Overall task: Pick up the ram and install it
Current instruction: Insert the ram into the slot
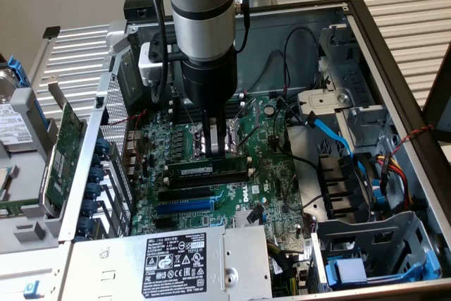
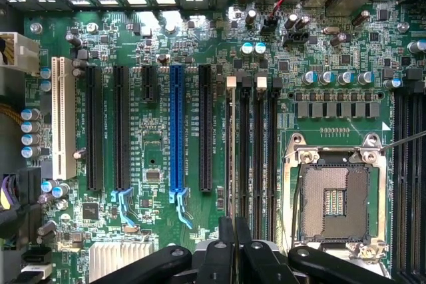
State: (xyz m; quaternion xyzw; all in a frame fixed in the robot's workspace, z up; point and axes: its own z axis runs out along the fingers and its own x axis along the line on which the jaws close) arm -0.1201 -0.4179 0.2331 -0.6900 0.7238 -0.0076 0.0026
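Gripper (image 1: 215, 150) closed over one ram (image 1: 208, 169)

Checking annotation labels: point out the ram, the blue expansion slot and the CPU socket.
ram (image 1: 208, 169), exterior view, middle of its long side face.
blue expansion slot (image 2: 176, 128), wrist view, midway along its body.
CPU socket (image 2: 334, 201), wrist view, centre of the contact field.

Slatted table with an open case on it.
I see the pale slatted table (image 1: 416, 19) carrying the open case (image 1: 296, 22), laid on its side. At the exterior view's left a drive (image 1: 10, 121) lies just beside the case; I can't tell what is under it.
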